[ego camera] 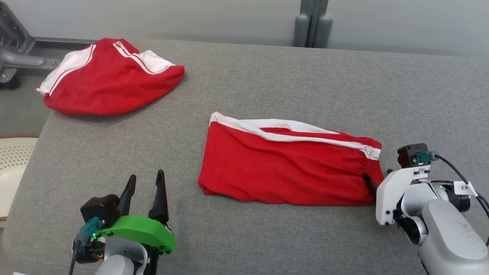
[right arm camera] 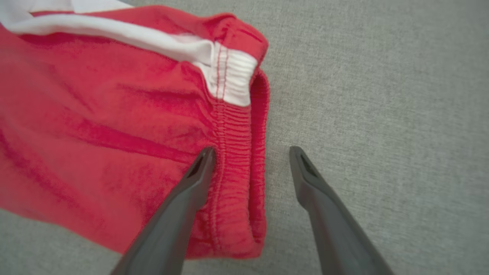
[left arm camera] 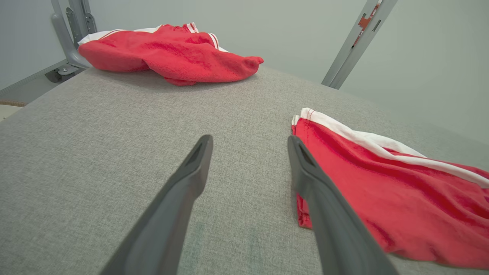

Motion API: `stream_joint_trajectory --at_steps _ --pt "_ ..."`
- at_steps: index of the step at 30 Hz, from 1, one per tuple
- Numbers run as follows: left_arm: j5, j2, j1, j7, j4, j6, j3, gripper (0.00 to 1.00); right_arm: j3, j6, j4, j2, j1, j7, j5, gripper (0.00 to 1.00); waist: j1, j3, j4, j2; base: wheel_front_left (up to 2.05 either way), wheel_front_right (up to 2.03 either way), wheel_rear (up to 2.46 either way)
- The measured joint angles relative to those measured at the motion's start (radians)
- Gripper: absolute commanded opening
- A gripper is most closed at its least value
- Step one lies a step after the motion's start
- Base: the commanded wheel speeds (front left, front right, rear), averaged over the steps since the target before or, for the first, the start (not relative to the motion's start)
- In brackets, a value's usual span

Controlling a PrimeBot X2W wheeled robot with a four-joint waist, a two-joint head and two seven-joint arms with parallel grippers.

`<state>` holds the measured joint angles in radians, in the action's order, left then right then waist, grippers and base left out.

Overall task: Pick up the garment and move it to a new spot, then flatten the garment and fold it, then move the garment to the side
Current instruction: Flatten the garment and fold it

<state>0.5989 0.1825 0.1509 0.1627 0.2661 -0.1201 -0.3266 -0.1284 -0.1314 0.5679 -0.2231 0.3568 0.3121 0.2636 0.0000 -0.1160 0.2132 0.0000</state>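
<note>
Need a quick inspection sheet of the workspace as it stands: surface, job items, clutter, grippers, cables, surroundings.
Surface: grey fabric-covered top, mostly bare.
Job's things: red shorts with white stripe, folded flat at centre.
Clutter: second red-and-white garment, bunched at far left corner.
Grippers: left gripper open, beside the shorts, apart from them; right gripper open, straddling the waistband end.
Cables: black cable with white tag at right wrist; dark cable at left wrist.
Surroundings: grey wall, grey post, metal frame, cream perforated object.
</note>
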Motion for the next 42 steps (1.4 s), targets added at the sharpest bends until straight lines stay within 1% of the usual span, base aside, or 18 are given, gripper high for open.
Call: stream_joint_trajectory --at_steps 1,2,3,4,5,6,13,21,24,27,32,36,39,42 --pt "0.0 -0.001 0.0 0.0 0.0 0.0 -0.002 1.0 -0.009 0.0 0.021 -0.003 0.015 0.015 0.015 1.0 0.0 -0.003 0.003 0.0 0.0 0.0 0.0" --pt "0.0 0.0 0.0 0.0 0.001 0.0 -0.003 1.0 -0.02 0.0 0.039 -0.01 0.028 0.022 0.029 0.93 0.0 -0.006 0.007 0.0 0.0 0.0 0.0" --pt "0.0 -0.001 0.0 0.0 0.002 0.0 -0.004 1.0 -0.027 0.0 0.051 -0.015 0.037 0.026 0.041 0.64 0.0 -0.007 0.009 0.0 0.0 0.0 0.0" --pt "0.0 -0.001 0.001 0.0 0.002 0.001 -0.006 1.0 -0.037 0.0 0.065 -0.02 0.048 0.033 0.057 0.43 0.0 -0.009 0.012 0.0 0.0 0.0 0.0" --pt "0.0 -0.001 0.002 0.0 0.002 0.001 -0.007 1.0 -0.049 0.0 0.077 -0.024 0.059 0.036 0.071 0.3 0.0 -0.01 0.014 0.0 0.0 0.0 0.0" --pt "0.0 -0.001 0.002 0.001 0.002 0.001 -0.008 1.0 -0.058 0.0 0.085 -0.027 0.067 0.036 0.082 0.0 0.0 -0.011 0.015 0.0 0.0 0.0 0.0" --pt "0.003 -0.004 0.003 0.006 -0.002 0.005 -0.016 1.0 -0.105 -0.001 0.141 -0.056 0.126 0.04 0.177 0.0 0.0 -0.007 -0.007 0.0 0.0 0.0 0.0" --pt "0.003 -0.004 0.003 0.0 -0.016 0.002 -0.028 1.0 -0.13 0.0 0.14 -0.22 0.148 0.065 0.259 0.0 0.0 -0.003 -0.057 0.0 0.0 0.0 0.0" --pt "0.003 -0.004 0.003 -0.002 -0.021 0.0 -0.03 1.0 -0.133 0.0 0.132 -0.246 0.148 0.074 0.298 0.0 0.0 -0.005 -0.074 0.0 0.0 0.0 0.0" --pt "0.004 -0.002 0.004 -0.003 -0.023 0.0 -0.03 1.0 -0.146 0.0 0.098 -0.235 0.147 0.084 0.35 0.0 0.0 -0.008 -0.089 0.0 0.0 0.0 0.0" --pt "0.007 0.0 0.005 -0.007 -0.023 -0.003 -0.033 1.0 -0.197 0.0 -0.019 -0.208 0.139 0.107 0.468 0.0 0.0 -0.013 -0.097 0.0 0.0 0.0 0.0" --pt "0.007 0.0 0.006 -0.009 -0.02 -0.003 -0.037 1.0 -0.242 0.0 -0.131 -0.186 0.135 0.121 0.542 0.0 0.0 -0.011 -0.091 0.0 0.0 0.0 0.0" --pt "0.007 -0.001 0.011 -0.009 -0.018 -0.003 -0.041 1.0 -0.264 0.0 -0.187 -0.163 0.127 0.128 0.588 0.0 0.0 -0.01 -0.08 0.0 0.0 0.0 0.0" --pt "0.009 -0.002 0.015 -0.007 -0.017 -0.002 -0.044 1.0 -0.278 0.001 -0.212 -0.129 0.128 0.126 0.618 0.0 0.0 -0.011 -0.067 0.0 0.0 0.0 0.0"
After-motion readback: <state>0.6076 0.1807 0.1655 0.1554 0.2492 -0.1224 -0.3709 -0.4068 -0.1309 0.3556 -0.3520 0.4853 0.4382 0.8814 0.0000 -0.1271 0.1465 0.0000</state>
